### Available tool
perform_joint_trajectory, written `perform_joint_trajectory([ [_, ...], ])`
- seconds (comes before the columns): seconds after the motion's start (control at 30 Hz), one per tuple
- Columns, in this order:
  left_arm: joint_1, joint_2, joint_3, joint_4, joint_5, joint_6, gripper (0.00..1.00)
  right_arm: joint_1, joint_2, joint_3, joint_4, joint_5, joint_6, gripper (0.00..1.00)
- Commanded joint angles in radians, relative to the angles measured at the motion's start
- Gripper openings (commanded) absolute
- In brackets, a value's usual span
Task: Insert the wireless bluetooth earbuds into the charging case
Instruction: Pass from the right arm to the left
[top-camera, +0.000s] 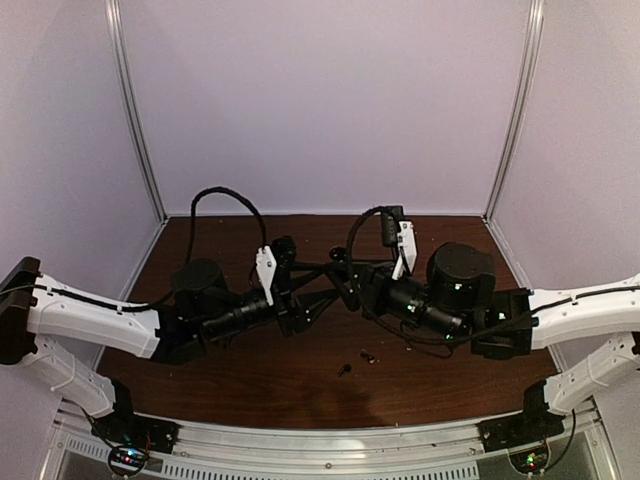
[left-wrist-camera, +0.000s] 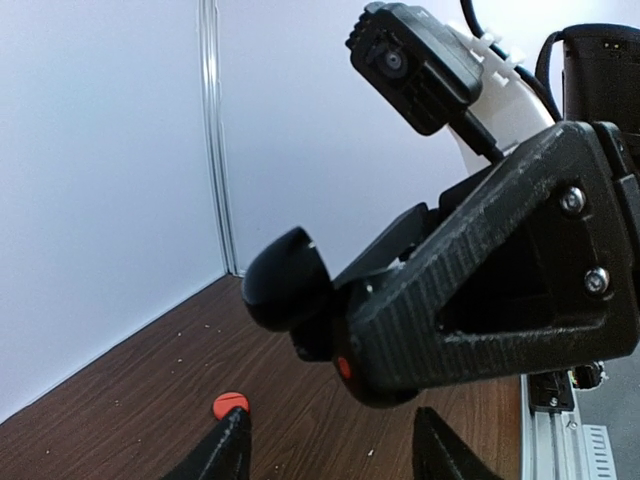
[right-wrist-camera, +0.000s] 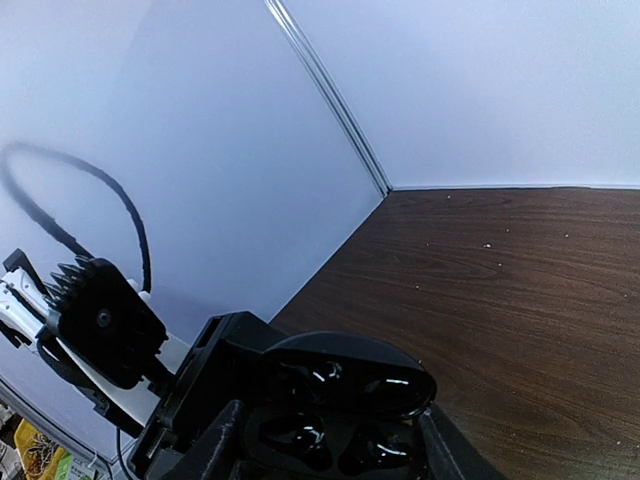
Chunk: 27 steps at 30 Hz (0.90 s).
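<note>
Right gripper (right-wrist-camera: 330, 432): clamped on open charging case (right-wrist-camera: 350, 385). Left gripper (left-wrist-camera: 330, 428): jaws apart; red round thing on table beyond one fingertip (left-wrist-camera: 230, 445), seven o'clock of case.

Table (top-camera: 300, 385): dark brown wood grain; I see pale specks scattered on it.
Back wall (top-camera: 320, 100): plain white panel rising from the table's far edge.
Left wall (top-camera: 60, 150): white, beside the table.
Right wall (top-camera: 590, 140): the same.
Corner posts (top-camera: 135, 110): thin metal strips at the table's far corners.
Rail (top-camera: 330, 440): silver, along the table's near edge.
Light: soft, even.
</note>
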<state>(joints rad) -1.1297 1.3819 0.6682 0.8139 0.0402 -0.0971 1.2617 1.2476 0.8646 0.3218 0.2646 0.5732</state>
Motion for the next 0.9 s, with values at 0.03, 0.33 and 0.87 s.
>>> perform_joint_trajectory([
  [0.03, -0.022, 0.037, 0.044, 0.101, -0.008, 0.01, 0.55, 0.006, 0.009, -0.007, 0.047, 0.017, 0.035, 0.41],
  [0.33, -0.038, 0.053, 0.038, 0.155, -0.014, 0.03, 0.55, 0.007, 0.015, -0.013, 0.05, 0.016, 0.052, 0.42],
  [0.87, -0.039, 0.049, 0.048, 0.161, -0.064, 0.065, 0.47, 0.016, 0.04, -0.045, 0.076, -0.017, 0.099, 0.48],
])
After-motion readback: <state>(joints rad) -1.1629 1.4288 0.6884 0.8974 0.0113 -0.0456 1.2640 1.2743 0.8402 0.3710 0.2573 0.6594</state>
